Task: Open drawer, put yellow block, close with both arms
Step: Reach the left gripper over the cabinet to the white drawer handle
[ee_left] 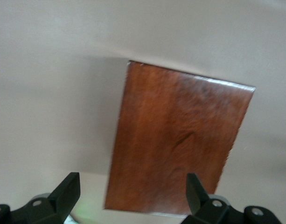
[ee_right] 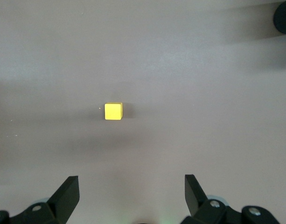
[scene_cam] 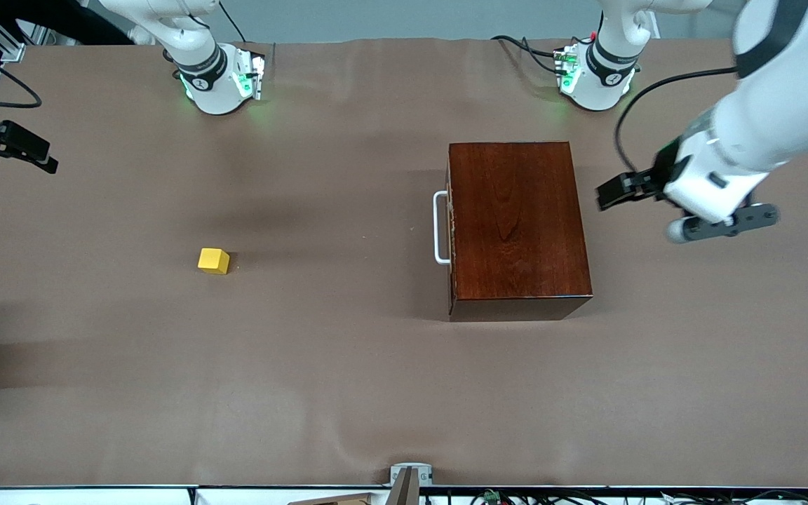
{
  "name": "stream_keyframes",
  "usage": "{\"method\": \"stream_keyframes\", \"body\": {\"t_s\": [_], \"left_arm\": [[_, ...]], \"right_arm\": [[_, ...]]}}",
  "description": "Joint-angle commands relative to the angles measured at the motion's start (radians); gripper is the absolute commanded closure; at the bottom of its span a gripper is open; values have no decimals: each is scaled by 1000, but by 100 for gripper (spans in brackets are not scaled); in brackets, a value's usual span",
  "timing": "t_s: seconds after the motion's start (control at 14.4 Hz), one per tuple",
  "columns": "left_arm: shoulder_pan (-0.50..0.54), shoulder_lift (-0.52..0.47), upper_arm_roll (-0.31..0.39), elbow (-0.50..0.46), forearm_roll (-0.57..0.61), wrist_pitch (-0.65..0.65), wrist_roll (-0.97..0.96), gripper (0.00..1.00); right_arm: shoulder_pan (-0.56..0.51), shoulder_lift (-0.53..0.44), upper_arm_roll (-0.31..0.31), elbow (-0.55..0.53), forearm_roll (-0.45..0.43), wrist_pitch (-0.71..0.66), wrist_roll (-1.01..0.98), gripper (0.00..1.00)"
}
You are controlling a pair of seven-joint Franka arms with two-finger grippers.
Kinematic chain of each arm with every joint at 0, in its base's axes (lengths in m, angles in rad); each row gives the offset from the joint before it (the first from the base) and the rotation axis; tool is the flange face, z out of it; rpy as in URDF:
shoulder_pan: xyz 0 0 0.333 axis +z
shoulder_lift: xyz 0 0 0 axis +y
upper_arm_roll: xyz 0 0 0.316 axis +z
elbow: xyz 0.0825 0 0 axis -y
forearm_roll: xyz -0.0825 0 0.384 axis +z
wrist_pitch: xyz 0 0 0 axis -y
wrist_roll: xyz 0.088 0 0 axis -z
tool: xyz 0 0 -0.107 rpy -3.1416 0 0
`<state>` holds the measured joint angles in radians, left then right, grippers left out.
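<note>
Hovering: left gripper spread over box, drawer closed | right gripper spread above yellow block, mid-table.

We see the drawer shut tight in its shiny dark brown box. Its white U-shaped handle sticks out from the drawer front, on the side that faces the right arm's end of the table. The yellow block is a small cube. It sits flat on the table, well apart from the box, out in front of the drawer.
</note>
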<state>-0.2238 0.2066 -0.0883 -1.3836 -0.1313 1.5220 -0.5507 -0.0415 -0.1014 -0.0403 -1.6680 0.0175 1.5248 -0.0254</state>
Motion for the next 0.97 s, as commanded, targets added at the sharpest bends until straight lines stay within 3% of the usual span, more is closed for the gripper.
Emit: {"method": "stream_keyframes", "body": {"t_s": [0.0, 0.28, 0.9], "left_arm": [[-49, 48, 2, 37, -13, 82, -124, 0], [-167, 118, 8, 38, 15, 199, -250, 0], [-218, 226, 15, 87, 45, 288, -301, 0]], "right_arm": [[-4, -3, -1, 5, -2, -8, -10, 0], [-4, -3, -3, 5, -2, -8, -10, 0], [-1, -1, -3, 5, -2, -8, -10, 0]]}}
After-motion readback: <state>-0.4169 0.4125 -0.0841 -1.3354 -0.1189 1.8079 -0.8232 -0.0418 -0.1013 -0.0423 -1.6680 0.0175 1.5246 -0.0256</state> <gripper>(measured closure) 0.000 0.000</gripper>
